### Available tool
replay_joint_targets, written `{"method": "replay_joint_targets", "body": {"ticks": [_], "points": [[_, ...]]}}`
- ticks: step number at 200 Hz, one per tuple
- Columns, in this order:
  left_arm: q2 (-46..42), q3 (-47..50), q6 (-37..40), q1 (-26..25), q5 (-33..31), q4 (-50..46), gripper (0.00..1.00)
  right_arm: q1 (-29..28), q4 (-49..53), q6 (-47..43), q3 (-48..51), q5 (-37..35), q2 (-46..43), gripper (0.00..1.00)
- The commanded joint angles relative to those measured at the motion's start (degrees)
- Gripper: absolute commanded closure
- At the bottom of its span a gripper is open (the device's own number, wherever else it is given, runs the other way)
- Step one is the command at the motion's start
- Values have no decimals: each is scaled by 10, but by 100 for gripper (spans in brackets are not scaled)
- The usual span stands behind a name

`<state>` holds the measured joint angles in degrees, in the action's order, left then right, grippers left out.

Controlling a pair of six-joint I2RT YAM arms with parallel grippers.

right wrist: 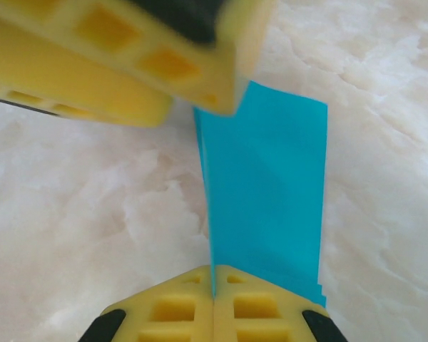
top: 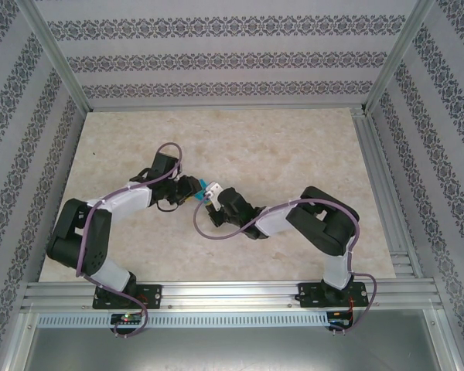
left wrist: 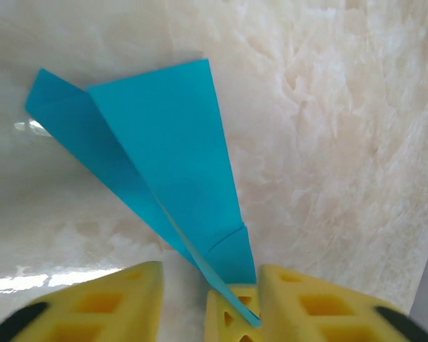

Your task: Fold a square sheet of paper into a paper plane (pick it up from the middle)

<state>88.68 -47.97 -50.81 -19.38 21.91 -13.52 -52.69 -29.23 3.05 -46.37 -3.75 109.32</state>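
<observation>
The square sheet of paper is folded into a narrow turquoise dart, the paper plane (top: 202, 188), held above the table's middle where both grippers meet. In the left wrist view the paper plane (left wrist: 171, 157) fans away from its narrow end, which sits between the parted yellow fingers of my left gripper (left wrist: 211, 278), close to the right-hand finger (left wrist: 328, 306). My right gripper (right wrist: 214, 274) is shut on the paper plane (right wrist: 271, 192), with the paper's edge pinched between its pads. The left gripper's fingers (right wrist: 185, 64) hang over the plane. From above, my left gripper (top: 192, 188) and right gripper (top: 210, 196) nearly touch.
The beige marbled table top (top: 278, 147) spreads around both arms. Aluminium rails run along the right side (top: 380, 193) and the front (top: 232, 294). Patterned walls close off the back and both sides.
</observation>
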Motion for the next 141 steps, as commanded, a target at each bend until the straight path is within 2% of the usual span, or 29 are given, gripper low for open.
{"method": "replay_joint_targets", "body": {"ticks": [1,33,57,83,141], "points": [[-32,-4,15,16,-20,-18,50,18,-29,66,7,68,-20,98],[-55,13,24,28,-34,-12,36,41,-59,136,11,138,-13,98],[-70,30,30,30,-37,6,32,50,-75,179,7,183,-5,98],[-78,45,41,30,-30,26,32,57,-77,213,-3,212,5,97],[-94,75,60,30,-24,63,43,64,-43,272,-50,258,41,97]]}}
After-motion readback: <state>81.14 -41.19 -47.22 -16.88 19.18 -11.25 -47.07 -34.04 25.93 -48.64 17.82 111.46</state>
